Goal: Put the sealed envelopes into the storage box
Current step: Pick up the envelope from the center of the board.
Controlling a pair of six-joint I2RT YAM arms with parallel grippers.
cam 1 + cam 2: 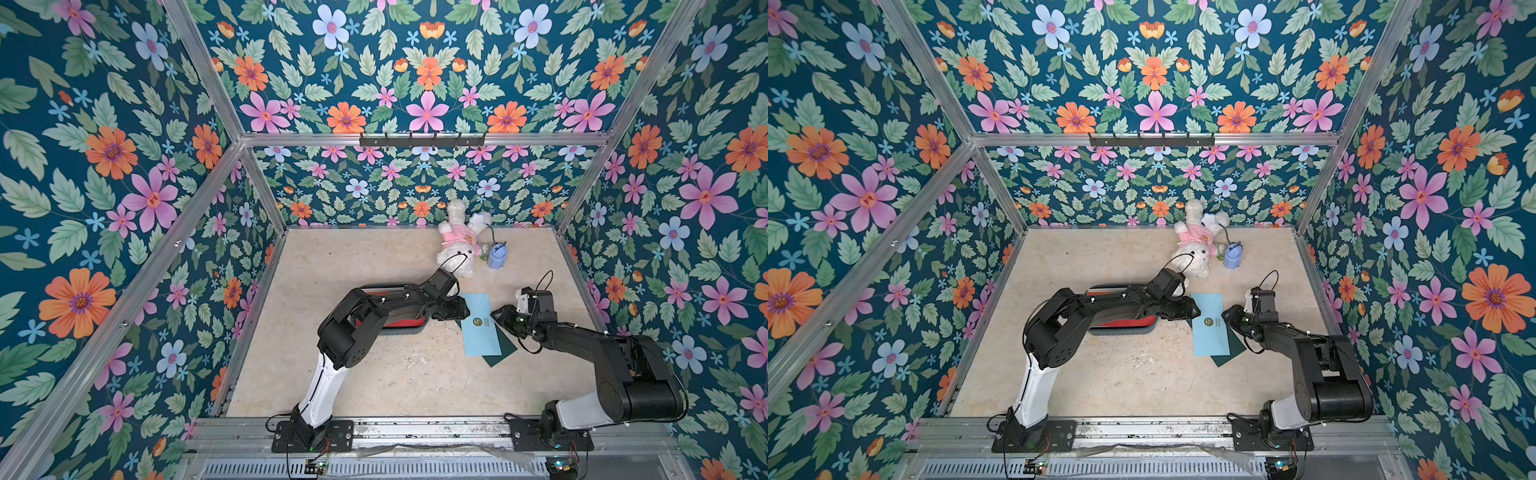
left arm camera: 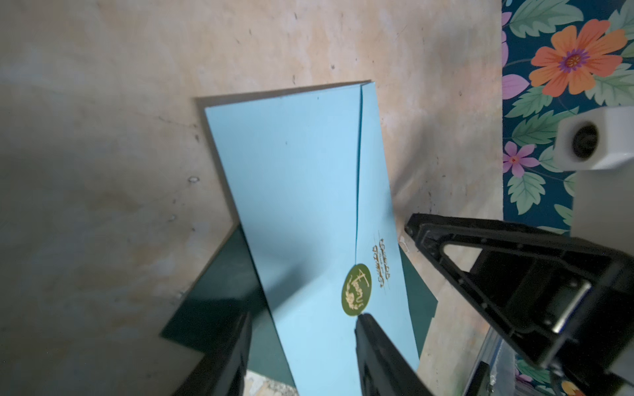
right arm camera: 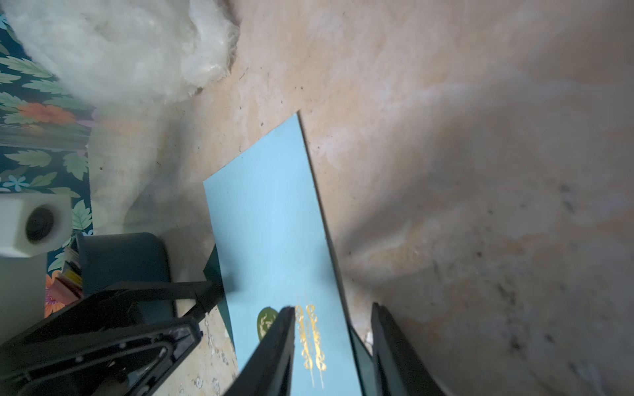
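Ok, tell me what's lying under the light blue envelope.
A dark green envelope lies under the light blue envelope, skewed, with corners poking out on two sides. Most of its face is covered: any seal, or anything beneath it, cannot be seen.

So the blue envelope [image 3: 274, 223] lies flat on the table [image 3: 480, 137], gold script and a round green seal [image 3: 267, 320] near the middle of its length. The right gripper [image 3: 332, 307] has its fingers spread, one over the paper right by the seal, the other just past the long edge. A green envelope [image 3: 360, 346] peeks out underneath. The left gripper [image 3: 207, 310] reaches in from the opposite side, fingertip at the blue edge. Behind it is the box [image 3: 127, 257] with coloured envelope edges [image 3: 70, 274] showing beside it, and a white plush [image 3: 120, 44] further off.
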